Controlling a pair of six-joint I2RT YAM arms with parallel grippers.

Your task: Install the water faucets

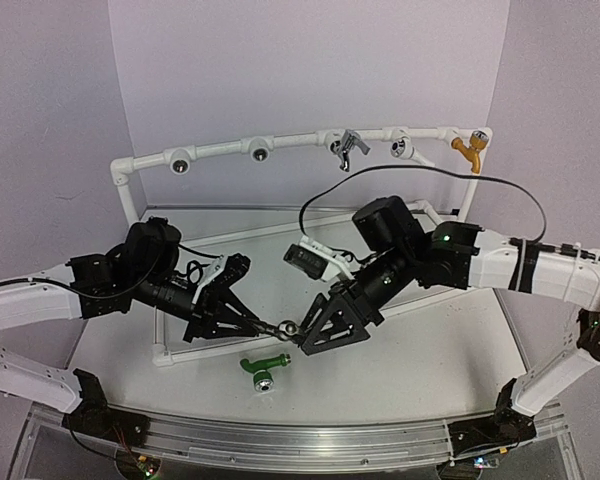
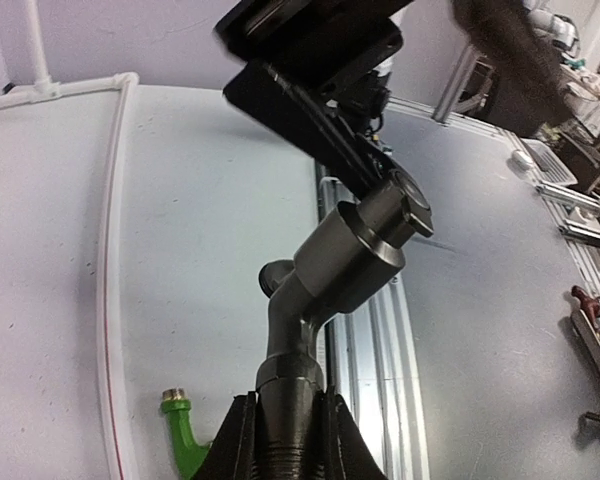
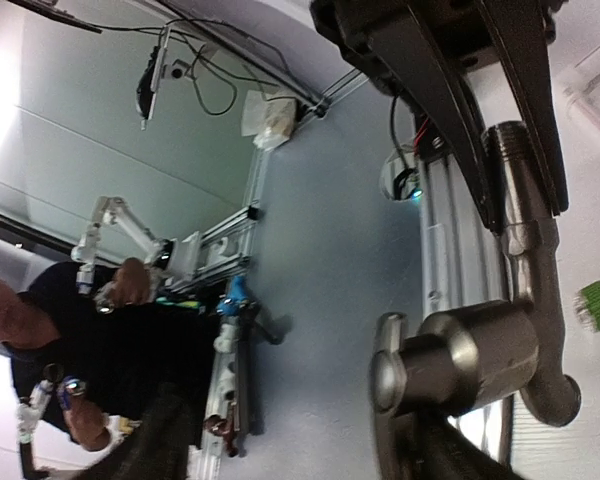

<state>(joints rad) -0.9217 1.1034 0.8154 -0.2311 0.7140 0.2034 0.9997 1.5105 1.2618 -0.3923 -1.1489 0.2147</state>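
Observation:
The dark faucet (image 1: 285, 327) hangs above the table between both arms. My left gripper (image 1: 270, 327) is shut on its threaded end; the left wrist view shows the fingers (image 2: 235, 440) clamping the stem of the faucet (image 2: 330, 270). My right gripper (image 1: 310, 335) is open at the faucet's head, one finger (image 3: 450, 455) against the body below the lever handle (image 3: 385, 380). The right gripper (image 2: 320, 90) also shows at the top of the left wrist view. The green faucet (image 1: 263, 367) lies on the table near the front and shows in the left wrist view (image 2: 185, 430).
A white pipe frame (image 1: 220, 152) runs across the back with open sockets (image 1: 180, 163), (image 1: 260, 150), (image 1: 402, 148), a grey tap (image 1: 348, 148) and an orange-yellow tap (image 1: 468, 150). A lower white pipe (image 1: 160, 345) lies on the table by the left arm.

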